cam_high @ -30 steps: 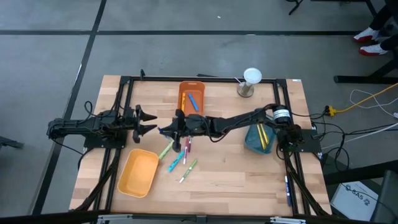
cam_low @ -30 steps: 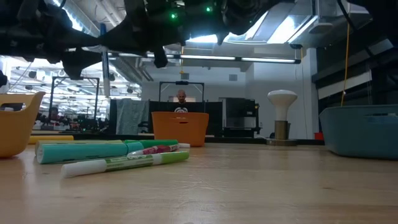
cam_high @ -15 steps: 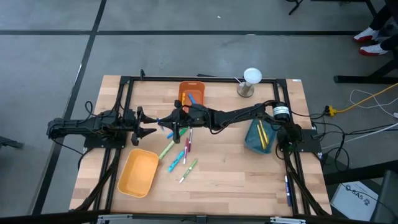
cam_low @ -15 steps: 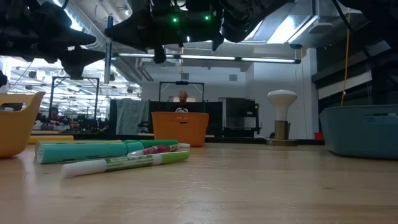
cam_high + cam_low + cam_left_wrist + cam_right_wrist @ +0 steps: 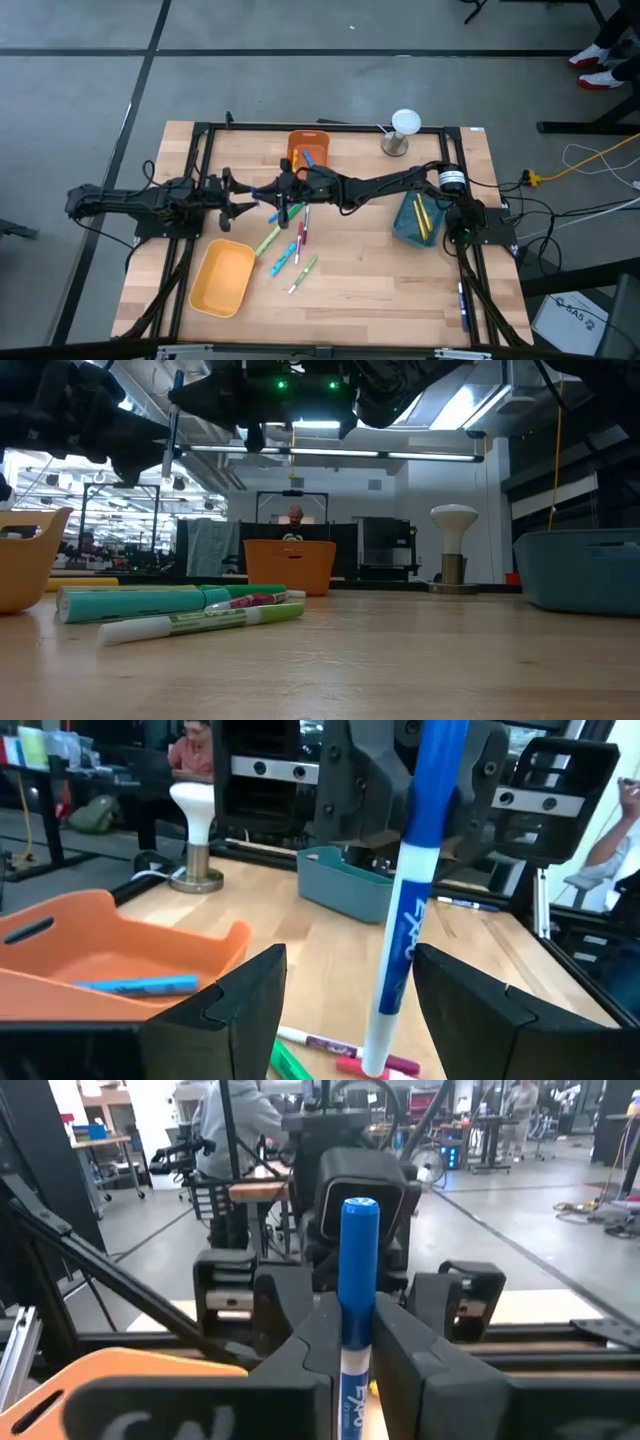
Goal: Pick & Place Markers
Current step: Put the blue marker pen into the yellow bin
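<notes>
Light wooden table (image 5: pixel 380 285) with a black frame on a grey floor; the low view looks into a workshop behind, where a person (image 5: pixel 292 516) sits beyond the far edge.

Left to right, high view:
- Left arm reaches in from the table's left side. Left gripper (image 5: pixel 240 196) is off the surface with fingers spread and nothing between them. In the left wrist view the fingers (image 5: pixel 240 1005) stand apart on either side of the blue marker held in front of them, not touching it.
- Yellow bin (image 5: pixel 205 295) sits near the front left; nothing visible inside it.
- Loose markers (image 5: pixel 288 250) lie on the wood at table centre, just right of the yellow bin: green, teal, pink and white-barrelled ones, about 5.
- Blue marker (image 5: pixel 357 1310): blue cap and white printed barrel, upright, clamped between the fingers of the right gripper (image 5: pixel 283 192). It hangs in the air above the loose markers, just beside the spread left gripper.
- Orange bin (image 5: pixel 294 142) at the back centre holds 1 blue marker plus at least 1 yellow one.
- White mushroom-shaped lamp (image 5: pixel 403 130) stands at the back right.
- Teal bin (image 5: pixel 403 232) at the right holds a yellow marker.
</notes>
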Controlling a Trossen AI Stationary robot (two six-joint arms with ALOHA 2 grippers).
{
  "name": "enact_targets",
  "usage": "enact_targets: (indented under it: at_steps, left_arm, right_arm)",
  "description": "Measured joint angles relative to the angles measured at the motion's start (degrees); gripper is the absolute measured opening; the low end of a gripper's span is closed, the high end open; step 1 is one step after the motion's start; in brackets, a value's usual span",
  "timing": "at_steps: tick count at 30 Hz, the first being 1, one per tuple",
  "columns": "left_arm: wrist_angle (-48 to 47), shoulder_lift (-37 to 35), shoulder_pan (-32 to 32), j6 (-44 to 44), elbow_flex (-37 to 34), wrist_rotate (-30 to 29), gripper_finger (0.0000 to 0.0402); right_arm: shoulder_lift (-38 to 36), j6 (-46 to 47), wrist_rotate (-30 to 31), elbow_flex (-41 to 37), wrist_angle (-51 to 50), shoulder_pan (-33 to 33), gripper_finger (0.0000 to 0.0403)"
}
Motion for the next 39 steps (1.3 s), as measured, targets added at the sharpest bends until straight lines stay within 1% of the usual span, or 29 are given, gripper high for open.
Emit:
enact_targets:
  at_steps: [7, 9, 11, 14, 20, 25, 28, 34, 36, 39]
  left_arm:
    - [7.7, 6.4, 0.0, 0.1, 0.1, 0.1, 0.0213]
    - [8.0, 7.8, 0.0, -1.3, 0.7, -0.6, 0.0205]
    - [8.2, 8.8, 0.0, -2.8, 1.2, -0.8, 0.019]
    - [8.1, 9.8, -0.1, -3.1, 1.7, -0.6, 0.0149]
    - [8.1, 10.0, -0.1, -2.2, 2.4, 1.5, 0.0032]
    - [6.6, 10.0, -0.1, -2.4, 2.5, 1.7, 0.003]
    - [5.8, 10.0, -0.1, -2.9, 2.5, 1.7, 0.003]
    - [3.8, 10.0, -0.1, -5.5, 2.5, 3.1, 0.003]
    - [2.5, 10.0, -0.1, -6.4, 2.7, 4.0, 0.003]
    - [-5.6, 10.1, -0.7, -7.1, 6.4, 4.4, 0.003]
  right_arm:
    - [0.0, -0.8, 0.0, 0.0, 1.2, -0.3, 0.0041]
    - [0.0, -0.8, -0.4, 0.0, 1.2, -0.4, 0.0041]
    - [0.0, -0.8, -0.4, 0.0, 1.2, -0.6, 0.0041]
    - [0.0, -0.8, -0.5, 0.0, 1.2, -0.6, 0.0041]
    - [0.0, -1.3, -0.3, 0.0, 1.0, -0.6, 0.0041]
    - [0.0, -1.2, -0.3, 0.0, 0.0, -0.6, 0.0044]
    - [0.0, -1.6, -0.3, 0.0, -1.0, -0.6, 0.0058]
    - [0.0, -1.9, -0.9, 0.0, -3.1, -0.6, 0.0111]
    - [0.0, -0.3, -2.9, 0.0, -4.5, -0.6, 0.0133]
    - [0.0, 3.0, -6.4, 0.0, -6.8, -0.6, 0.0167]
